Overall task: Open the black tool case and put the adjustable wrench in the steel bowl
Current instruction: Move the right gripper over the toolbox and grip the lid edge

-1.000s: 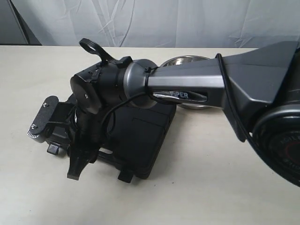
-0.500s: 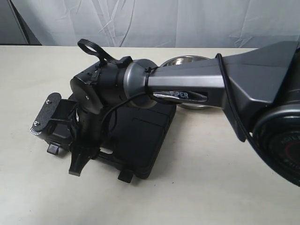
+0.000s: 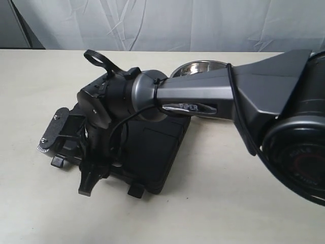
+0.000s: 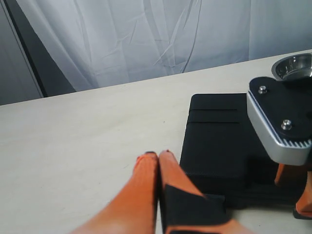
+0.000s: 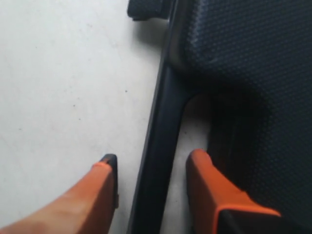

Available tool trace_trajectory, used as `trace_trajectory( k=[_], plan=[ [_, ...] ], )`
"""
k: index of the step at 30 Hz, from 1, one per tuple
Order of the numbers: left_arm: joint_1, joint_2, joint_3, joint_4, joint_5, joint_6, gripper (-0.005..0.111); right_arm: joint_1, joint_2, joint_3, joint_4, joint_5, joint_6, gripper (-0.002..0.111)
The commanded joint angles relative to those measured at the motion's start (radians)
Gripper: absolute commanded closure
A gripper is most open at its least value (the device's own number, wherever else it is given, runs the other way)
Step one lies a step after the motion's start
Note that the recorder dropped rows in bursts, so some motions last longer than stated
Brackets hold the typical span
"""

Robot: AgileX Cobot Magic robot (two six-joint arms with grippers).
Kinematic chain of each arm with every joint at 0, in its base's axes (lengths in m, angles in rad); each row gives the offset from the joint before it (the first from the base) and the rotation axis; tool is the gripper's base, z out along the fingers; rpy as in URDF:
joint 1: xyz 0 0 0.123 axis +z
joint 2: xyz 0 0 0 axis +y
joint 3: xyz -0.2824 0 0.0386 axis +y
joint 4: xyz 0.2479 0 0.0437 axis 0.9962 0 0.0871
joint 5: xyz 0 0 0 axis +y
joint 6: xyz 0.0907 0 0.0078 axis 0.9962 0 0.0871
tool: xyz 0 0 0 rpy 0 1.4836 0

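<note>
Case (image 3: 152, 152) lies shut; steel bowl (image 3: 195, 67) near it.

End effector (image 5: 152, 157) astride handle — black tool case (image 5: 243, 63)

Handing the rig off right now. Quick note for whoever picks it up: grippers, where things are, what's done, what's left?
Right gripper: open, straddling the handle bar of the black tool case, one finger on the table side, the other in the cut-out.
Left gripper: shut, empty, over the table beside the case.
Case: lid down, flat on the table.
Steel bowl: beyond the case, nothing seen in it.
Adjustable wrench: not in view.
Done: nothing yet.
Left: open the case, pick the wrench, place it in the bowl.
</note>
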Motion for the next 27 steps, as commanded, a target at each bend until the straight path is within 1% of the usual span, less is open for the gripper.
trace_trajectory(
  k=[1,7,13,27],
  plan=[
    [-0.001,-0.003,-0.003,-0.003,0.002,-0.002,0.107,-0.002,0.014,-0.006,-0.008,0.010,0.005,0.064],
    [-0.001,-0.003,-0.003,-0.003,0.002,-0.002,0.107,-0.002,0.007,-0.006,-0.008,0.017,0.009,0.064],
    [-0.001,-0.003,-0.003,-0.003,0.002,-0.002,0.107,-0.002,0.007,-0.006,-0.008,0.068,0.014,0.064],
    [-0.001,-0.003,-0.003,-0.003,0.002,-0.002,0.107,-0.002,0.005,-0.008,-0.008,0.061,0.016,0.064]
  ],
)
